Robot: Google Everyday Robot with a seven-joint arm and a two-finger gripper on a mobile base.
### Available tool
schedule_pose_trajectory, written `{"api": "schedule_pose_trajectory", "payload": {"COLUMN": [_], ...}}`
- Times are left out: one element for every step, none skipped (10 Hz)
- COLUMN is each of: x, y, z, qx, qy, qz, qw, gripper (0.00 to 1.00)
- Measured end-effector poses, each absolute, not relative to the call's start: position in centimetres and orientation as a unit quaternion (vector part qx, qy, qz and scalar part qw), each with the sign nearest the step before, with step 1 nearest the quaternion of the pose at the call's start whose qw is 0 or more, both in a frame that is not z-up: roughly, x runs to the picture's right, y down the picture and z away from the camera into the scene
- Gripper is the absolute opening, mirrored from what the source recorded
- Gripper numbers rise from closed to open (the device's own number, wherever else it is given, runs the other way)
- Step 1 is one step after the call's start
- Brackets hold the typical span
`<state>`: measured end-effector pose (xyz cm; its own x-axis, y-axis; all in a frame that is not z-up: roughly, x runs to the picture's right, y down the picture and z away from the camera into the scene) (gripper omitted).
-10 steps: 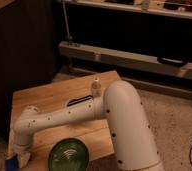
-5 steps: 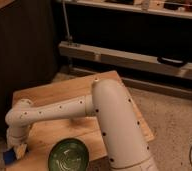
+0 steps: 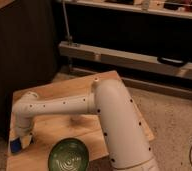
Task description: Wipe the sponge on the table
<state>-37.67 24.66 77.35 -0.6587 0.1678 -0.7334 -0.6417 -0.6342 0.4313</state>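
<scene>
Shifted a little since 1 s ago and still moving, your white arm (image 3: pixel 64 106) folds at 1 sharp elbow. Its forearm reaches level across the worktop (image 3: pixel 74 86) toward the front-left corner, wrist bent straight down. Your claw (image 3: pixel 23 136) sits at the blue sponge (image 3: pixel 16 146), which lies on the boards by the left edge; whether the claw is spread or pinching cannot be told. Near the sponge's right stands the green bowl (image 3: pixel 69 156).
</scene>
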Motion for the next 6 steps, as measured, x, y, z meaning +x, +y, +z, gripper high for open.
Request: {"api": "schedule_pose_trajectory", "payload": {"x": [-36.6,-35.7,-34.7,-33.2,-32.1,-31.4], "y": [24.3,23.9,23.6,23.4,23.2,23.3], "z": [77.9,78.1,78.3,78.2,77.9,77.5], "qx": [-0.331,-0.328,-0.326,-0.324,-0.324,-0.326], "qy": [0.352,0.349,0.346,0.342,0.337,0.334], "qz": [0.846,0.852,0.856,0.862,0.866,0.867], "qw": [0.224,0.211,0.2,0.188,0.18,0.176], "gripper": [0.46,0.46,0.46,0.46,0.46,0.46]}}
